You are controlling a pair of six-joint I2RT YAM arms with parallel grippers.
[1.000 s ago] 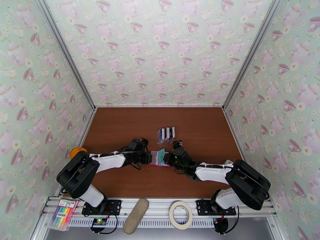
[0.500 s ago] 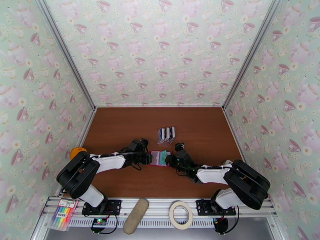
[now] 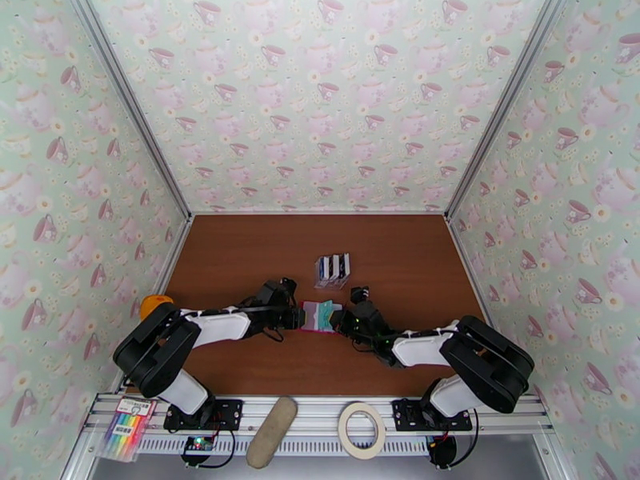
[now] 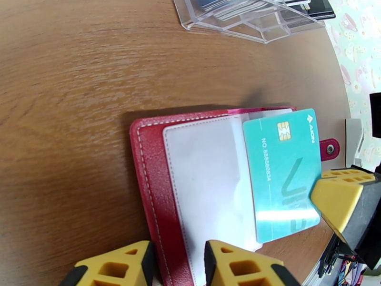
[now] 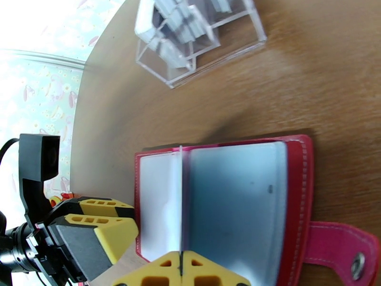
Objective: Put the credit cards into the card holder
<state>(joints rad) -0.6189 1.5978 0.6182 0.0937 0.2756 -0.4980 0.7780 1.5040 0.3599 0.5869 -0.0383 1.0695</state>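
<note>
The red card holder (image 3: 309, 315) lies open on the brown table, its clear sleeves facing up (image 4: 147, 187) (image 5: 296, 196). My left gripper (image 3: 298, 317) (image 4: 176, 270) is open around its left edge. My right gripper (image 3: 342, 320) (image 5: 181, 270) is shut on a teal credit card (image 4: 281, 177) that lies over the holder's right half, with its left edge at the sleeve. The right wrist view shows this card edge-on (image 5: 181, 201). The other credit cards (image 3: 332, 267) stand in a clear rack (image 4: 247, 17) (image 5: 190, 48) just behind the holder.
An orange object (image 3: 156, 302) sits at the left wall. On the front rail lie a marker pack (image 3: 128, 426), a beige pad (image 3: 272, 432) and a tape roll (image 3: 360, 430). Bare brown table (image 3: 384, 234) extends behind and to both sides.
My right gripper has edged slightly left with the teal card, closer over the holder. The left gripper has stayed at the holder's left edge.
</note>
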